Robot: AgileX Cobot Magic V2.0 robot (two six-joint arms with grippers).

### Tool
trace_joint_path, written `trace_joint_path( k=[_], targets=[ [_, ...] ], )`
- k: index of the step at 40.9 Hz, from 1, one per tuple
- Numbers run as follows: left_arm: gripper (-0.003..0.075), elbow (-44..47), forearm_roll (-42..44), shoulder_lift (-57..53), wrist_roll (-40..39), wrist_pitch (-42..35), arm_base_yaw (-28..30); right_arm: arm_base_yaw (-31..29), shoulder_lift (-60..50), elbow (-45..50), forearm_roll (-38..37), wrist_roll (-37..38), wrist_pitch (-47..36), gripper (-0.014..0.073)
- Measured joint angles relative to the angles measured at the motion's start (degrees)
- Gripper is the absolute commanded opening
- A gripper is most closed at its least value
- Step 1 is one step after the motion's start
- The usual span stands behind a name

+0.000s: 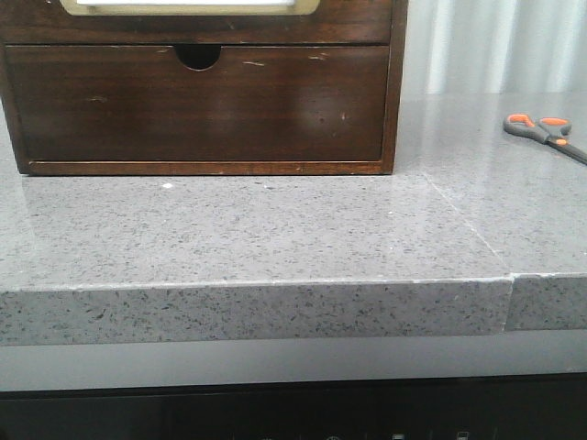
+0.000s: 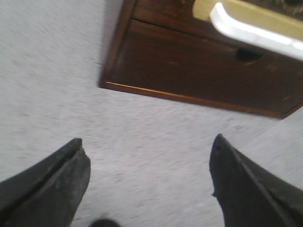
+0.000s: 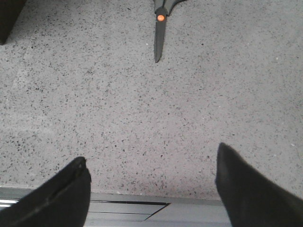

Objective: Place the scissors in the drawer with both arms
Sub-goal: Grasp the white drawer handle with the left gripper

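We see the scissors (image 1: pixel 546 131) flat on the grey tabletop (image 1: pixel 275 238), well right of the shut drawer (image 1: pixel 193 7). Both the left end effector (image 2: pixel 149 146) and right end effector (image 3: pixel 151 163) are spread apart, empty. Scissors look light, stiff, thin; we would pinch the handles.

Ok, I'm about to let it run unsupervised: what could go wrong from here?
1. The scissors lie flat and closed on the stone countertop, far right, so the open right gripper may slip off their thin blades.
2. The drawer appears shut; the open left gripper is aimed low, nearer the notched drawer front, and might pull that instead.
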Motion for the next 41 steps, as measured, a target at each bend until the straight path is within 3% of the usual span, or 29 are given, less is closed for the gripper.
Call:
trace_joint_path(
  k=[11,29,33,41],
  targets=[
    [0.0435,-0.09,-22.56,10.35,4.28,-6.52,0.00,0.00,0.00,0.00,0.00,0.00,0.00,0.0573],
    [0.0421,-0.09,-67.45,24.22,40.24,-1.92,0.00,0.00,0.00,0.00,0.00,0.00,0.00,0.0573],
    [0.0421,-0.65,-72.13,27.12,45.41,0.94,0.00,0.00,0.00,0.00,0.00,0.00,0.00,0.0573],
    [0.0421,-3.74,-73.52,32.58,47.54,7.37,0.00,0.00,0.00,0.00,0.00,0.00,0.00,0.0573]
  ],
)
